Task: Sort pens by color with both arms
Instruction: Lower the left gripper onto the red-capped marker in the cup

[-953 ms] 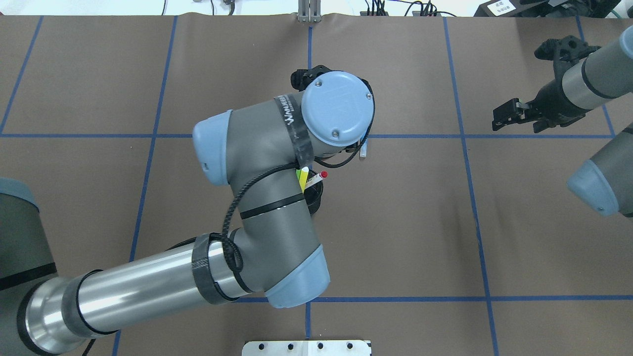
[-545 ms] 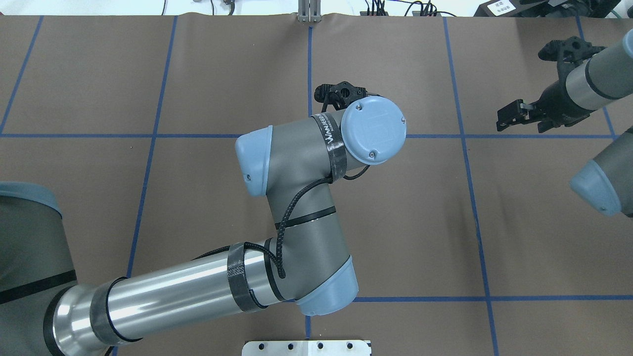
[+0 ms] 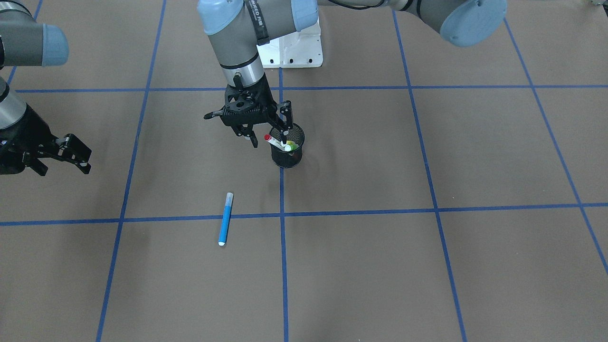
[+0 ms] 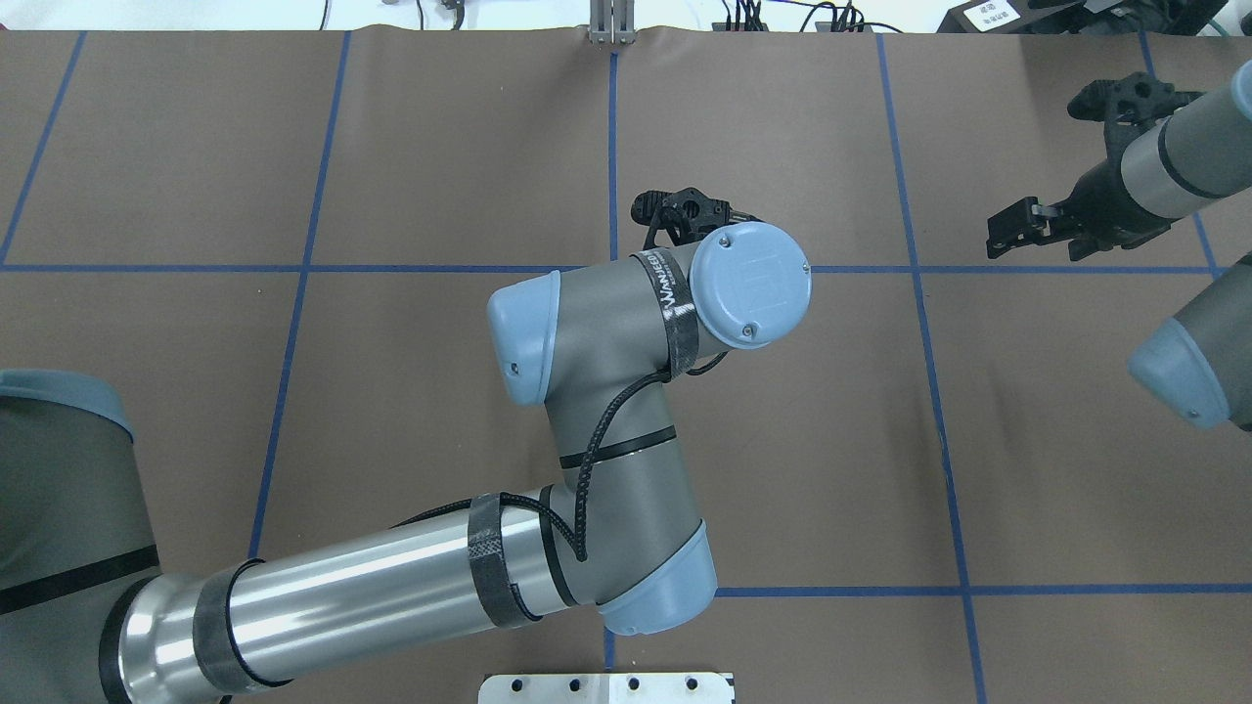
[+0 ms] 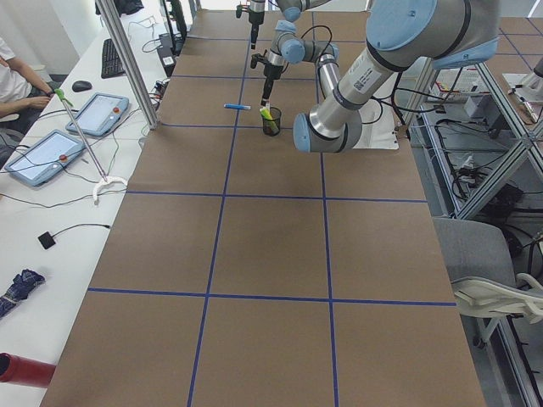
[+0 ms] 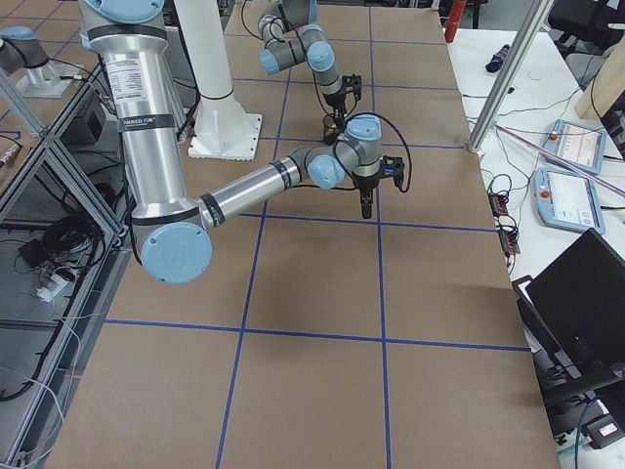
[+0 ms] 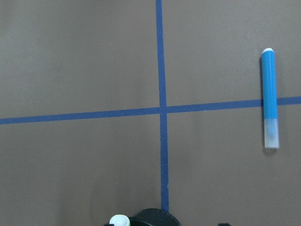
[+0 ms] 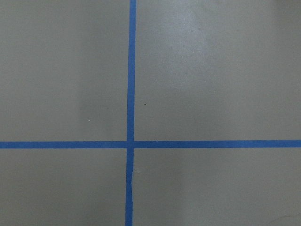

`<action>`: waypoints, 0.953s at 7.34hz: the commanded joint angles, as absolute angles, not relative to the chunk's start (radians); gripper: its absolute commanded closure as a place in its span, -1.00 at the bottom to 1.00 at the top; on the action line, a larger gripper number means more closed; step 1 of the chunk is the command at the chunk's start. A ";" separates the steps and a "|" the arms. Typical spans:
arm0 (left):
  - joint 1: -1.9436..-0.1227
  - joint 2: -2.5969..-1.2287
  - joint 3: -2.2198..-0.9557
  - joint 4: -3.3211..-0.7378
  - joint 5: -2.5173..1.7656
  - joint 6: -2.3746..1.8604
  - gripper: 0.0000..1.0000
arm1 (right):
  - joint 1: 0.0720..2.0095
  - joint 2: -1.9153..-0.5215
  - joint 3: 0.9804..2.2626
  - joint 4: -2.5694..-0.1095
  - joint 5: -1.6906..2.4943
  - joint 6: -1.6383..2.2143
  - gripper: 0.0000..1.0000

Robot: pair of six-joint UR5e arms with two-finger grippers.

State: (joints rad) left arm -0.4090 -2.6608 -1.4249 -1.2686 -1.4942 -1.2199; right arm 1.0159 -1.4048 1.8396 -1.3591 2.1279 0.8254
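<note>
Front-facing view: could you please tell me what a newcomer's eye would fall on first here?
The left arm's hand hovers open by the black mesh cup of pens in the middle of the table. Next comes the blue pen, lying alone on the operators' side of the cup.

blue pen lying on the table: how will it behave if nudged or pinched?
The blue pen looks round and smooth, lying flat, so a sideways nudge would probably roll it. It seems slim, rigid plastic, likely light, and should lift without sagging. Pinched near one end it might pivot; mid-barrel seems safer.
</note>
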 commanded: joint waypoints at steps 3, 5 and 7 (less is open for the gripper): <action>-0.397 -2.666 -1.420 -1.267 -1.496 -1.219 -0.04 | 1.015 -1.404 1.836 -1.359 2.129 0.825 -0.96; -0.396 -2.677 -1.422 -1.237 -1.496 -1.220 0.40 | 1.015 -1.404 1.832 -1.359 2.131 0.825 -0.96; -0.394 -2.674 -1.422 -1.229 -1.496 -1.220 0.54 | 1.014 -1.404 1.832 -1.359 2.132 0.825 -0.96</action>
State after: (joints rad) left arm -0.3952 -2.6748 -1.4218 -1.2363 -1.4954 -1.2194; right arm 1.0149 -1.4037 1.8321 -1.3591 2.1317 0.8253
